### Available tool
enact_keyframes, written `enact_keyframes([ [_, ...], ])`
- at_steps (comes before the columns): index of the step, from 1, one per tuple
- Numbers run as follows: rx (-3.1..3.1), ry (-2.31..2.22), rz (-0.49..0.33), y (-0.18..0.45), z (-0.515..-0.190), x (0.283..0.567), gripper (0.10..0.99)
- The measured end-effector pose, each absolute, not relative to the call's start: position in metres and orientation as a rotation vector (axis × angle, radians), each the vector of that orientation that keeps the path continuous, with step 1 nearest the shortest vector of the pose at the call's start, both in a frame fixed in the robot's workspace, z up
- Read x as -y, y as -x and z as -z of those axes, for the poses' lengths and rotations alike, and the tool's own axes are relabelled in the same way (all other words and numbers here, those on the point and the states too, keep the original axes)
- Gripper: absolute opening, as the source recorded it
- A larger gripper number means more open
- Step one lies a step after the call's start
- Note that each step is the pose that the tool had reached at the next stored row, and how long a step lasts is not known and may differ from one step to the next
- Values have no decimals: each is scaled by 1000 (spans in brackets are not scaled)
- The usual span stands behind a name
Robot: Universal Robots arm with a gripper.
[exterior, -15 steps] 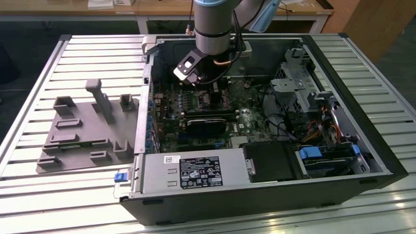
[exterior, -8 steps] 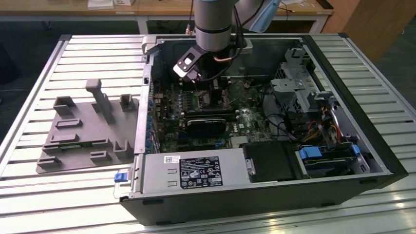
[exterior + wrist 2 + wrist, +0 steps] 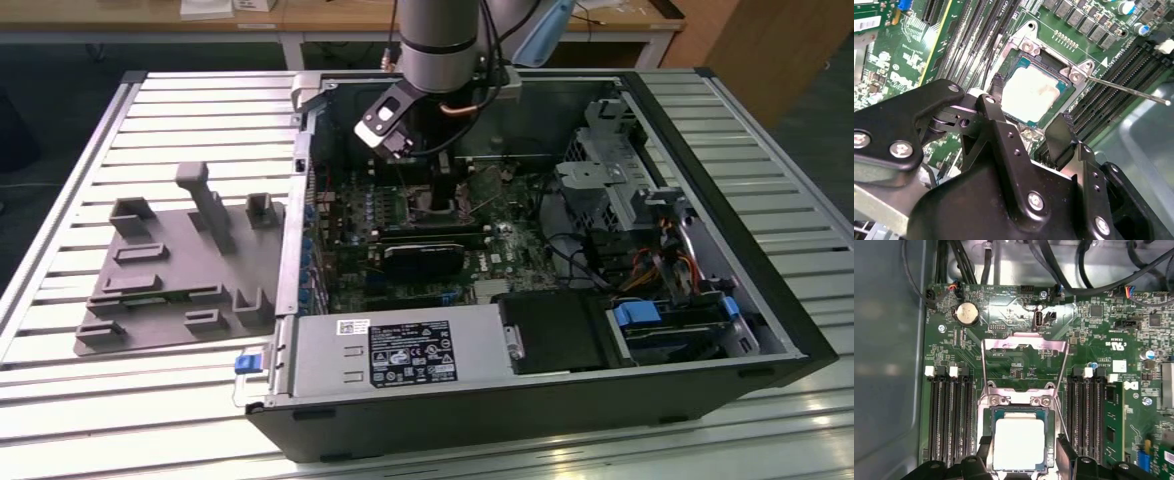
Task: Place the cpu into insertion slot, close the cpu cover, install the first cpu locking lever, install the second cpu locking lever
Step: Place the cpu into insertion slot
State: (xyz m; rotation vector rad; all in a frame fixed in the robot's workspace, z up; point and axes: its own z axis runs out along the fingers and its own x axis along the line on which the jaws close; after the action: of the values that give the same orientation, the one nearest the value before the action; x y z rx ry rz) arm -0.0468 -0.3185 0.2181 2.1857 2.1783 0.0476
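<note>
In both wrist views the cpu [image 3: 1035, 94] [image 3: 1019, 442], a small square chip with a dull silver top, lies flat in the insertion slot [image 3: 1019, 52] [image 3: 1018, 400] on the green board. My gripper [image 3: 1029, 106] [image 3: 1024, 454] [image 3: 438, 200] hangs just above it, open. One black fingertip [image 3: 996, 82] stands on each side of the chip, with a small gap showing at the edges. The cpu cover [image 3: 1024, 344], a thin silvery frame, is swung up and back from the socket. A thin metal locking lever [image 3: 1126, 91] sticks out free beside the socket.
Long black memory slots [image 3: 949, 420] [image 3: 1086, 415] flank the socket. A black block [image 3: 427, 255] sits in the case in front of the arm, with the power supply [image 3: 400, 355] and drive cage [image 3: 627, 190] nearby. A grey fixture plate [image 3: 174, 260] lies outside, at the exterior view's left.
</note>
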Motion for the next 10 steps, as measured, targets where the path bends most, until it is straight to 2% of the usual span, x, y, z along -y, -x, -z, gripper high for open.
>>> enact_keyframes([
  [10, -2178, -2185, -48, 47, -225, 319, 612],
])
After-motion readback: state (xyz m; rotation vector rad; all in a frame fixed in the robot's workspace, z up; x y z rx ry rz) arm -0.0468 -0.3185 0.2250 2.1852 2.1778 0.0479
